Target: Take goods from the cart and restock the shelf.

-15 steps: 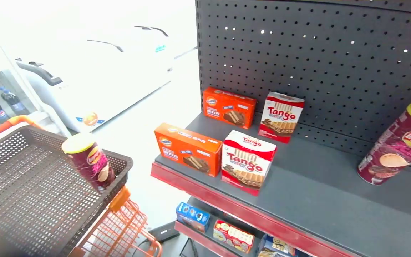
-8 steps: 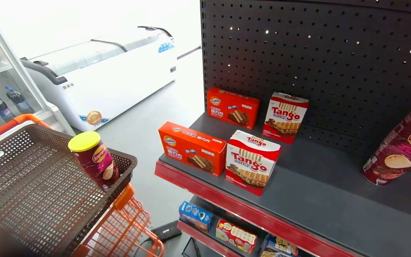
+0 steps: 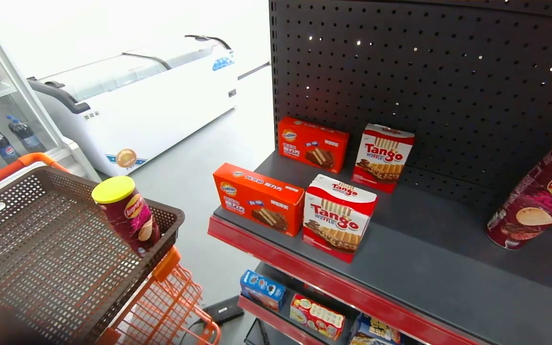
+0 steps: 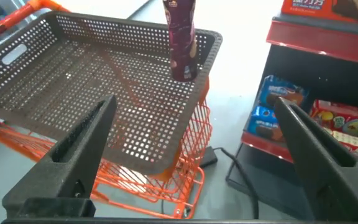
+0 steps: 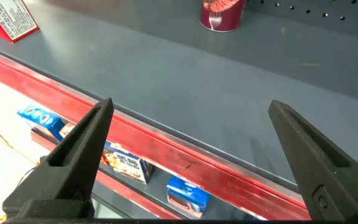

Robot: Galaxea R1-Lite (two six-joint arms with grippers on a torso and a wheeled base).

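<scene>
Left hand (image 4: pixel 192 102), right hand (image 5: pixel 189 104), black tapered fingers (image 4: pixel 79 155)

Maroon chip can (image 3: pixel 125 213) with yellow lid standing upright in the corner of the brown cart basket (image 3: pixel 41 258) nearest the shelf (image 3: pixel 429 273), matching can (image 3: pixel 532 196) standing at the back of that shelf.

The scene is viewed by the head camera from above, facing forward and down, with the basket (image 3: pixel 41 249) at lower left, the shelf (image 3: pixel 429 258) at right and the pegboard (image 3: pixel 400 72) behind it. From the left wrist the basket is looked down on from closer, between the spread fingers of the left gripper (image 4: pixel 192 104), with the red lip (image 4: pixel 322 40) of the shelf at one side. From the right wrist the shelf deck is seen close, from its front, past the parted right gripper (image 5: pixel 191 107). The basket can (image 3: pixel 126 213) is shared by the head and left wrist views, the shelf can (image 3: pixel 532 201) by the head and right wrist views, and the lower boxes (image 3: pixel 262 289) by all three.
</scene>
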